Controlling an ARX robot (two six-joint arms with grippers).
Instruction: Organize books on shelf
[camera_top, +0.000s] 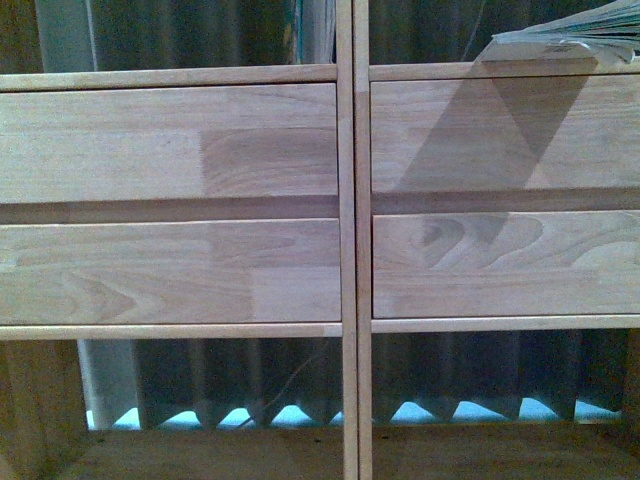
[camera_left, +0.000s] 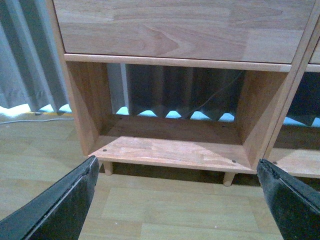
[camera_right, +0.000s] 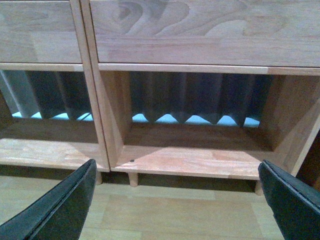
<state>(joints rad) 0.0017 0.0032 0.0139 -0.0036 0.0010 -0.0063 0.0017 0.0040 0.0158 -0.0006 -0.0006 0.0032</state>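
Front view: 1 large light-wood shelving unit (camera_top: 346, 200) fills the pic, 2 columns w/ a double upright post between them. It has 4 plain drawer-like front panels (camera_top: 170, 140), 2 per column, one above the other. Under the panels are 2 open compartments, 1 per column. Above the panels are 2 more open spaces, cut off by the pic's top edge. Through the openings shows 1 dark grey pleated curtain (camera_top: 220, 380), w/ pale blue light under its hem.

Books counted: 1 lying, plus more standing upright in the left column's upper open space, by the double post. The book with greyish page edges (camera_top: 585, 30) is at top right, in the upper open space of the right column, lying approx. flat just above the ledge over the upper right panel. If it touches the ledge I cannot tell. The page edges face the camera. The visible long edge runs left-right, rising a bit toward the right, and goes out of the pic, so the full length is not seen. Its shadow falls on the panel below.

Left claw (camera_left: 177, 161): 2 black fingers (camera_left: 65, 200) spread wide, nothing between, low over the pale wood floor (camera_left: 165, 210), in front of the left column's bottom compartment. 2 round peg legs (camera_left: 229, 177) show there.

Right claw (camera_right: 177, 163): also spread wide, nothing held, in front of the right column's bottom compartment. 3 peg legs show.
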